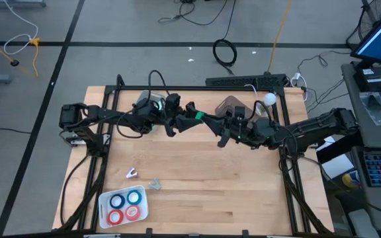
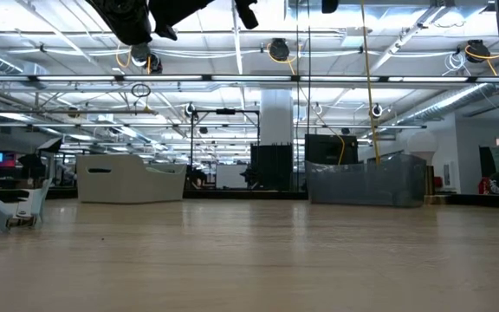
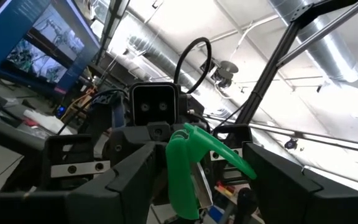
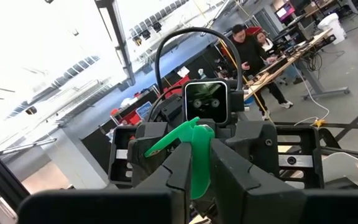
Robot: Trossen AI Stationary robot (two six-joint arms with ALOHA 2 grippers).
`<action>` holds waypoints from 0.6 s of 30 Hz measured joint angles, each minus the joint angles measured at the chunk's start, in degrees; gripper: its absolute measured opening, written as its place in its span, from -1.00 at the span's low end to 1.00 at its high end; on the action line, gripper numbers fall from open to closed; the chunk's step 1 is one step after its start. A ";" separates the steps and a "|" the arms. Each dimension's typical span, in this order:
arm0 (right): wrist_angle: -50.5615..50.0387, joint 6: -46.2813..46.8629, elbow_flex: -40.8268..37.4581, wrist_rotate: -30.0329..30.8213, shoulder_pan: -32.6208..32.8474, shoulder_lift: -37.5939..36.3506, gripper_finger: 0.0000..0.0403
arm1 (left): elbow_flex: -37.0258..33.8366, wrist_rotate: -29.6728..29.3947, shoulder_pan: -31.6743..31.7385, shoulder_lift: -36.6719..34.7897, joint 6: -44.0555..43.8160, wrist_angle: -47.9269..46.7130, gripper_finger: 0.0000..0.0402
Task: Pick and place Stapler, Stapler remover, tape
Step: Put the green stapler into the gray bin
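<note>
Green plastic staple remover raised mid-counter, pinched by right gripper (image 1: 218, 125) from 3 o'clock, left gripper (image 1: 179, 122) spread wide at 9, tape (image 1: 126, 205) rings in tray (image 1: 104, 213) at 7 o'clock

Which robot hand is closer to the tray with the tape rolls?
Left. The left gripper is up over the table's middle, somewhat nearer the tray at the front left; the right gripper meets it from the right, holding a green staple remover.

Bright overhead lighting, blown-out glare, soft shadows
</note>
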 joint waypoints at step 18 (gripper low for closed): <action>-0.31 -0.37 0.04 -0.42 0.09 0.07 -0.75 | 0.00 0.52 0.07 0.04 -1.73 1.19 0.17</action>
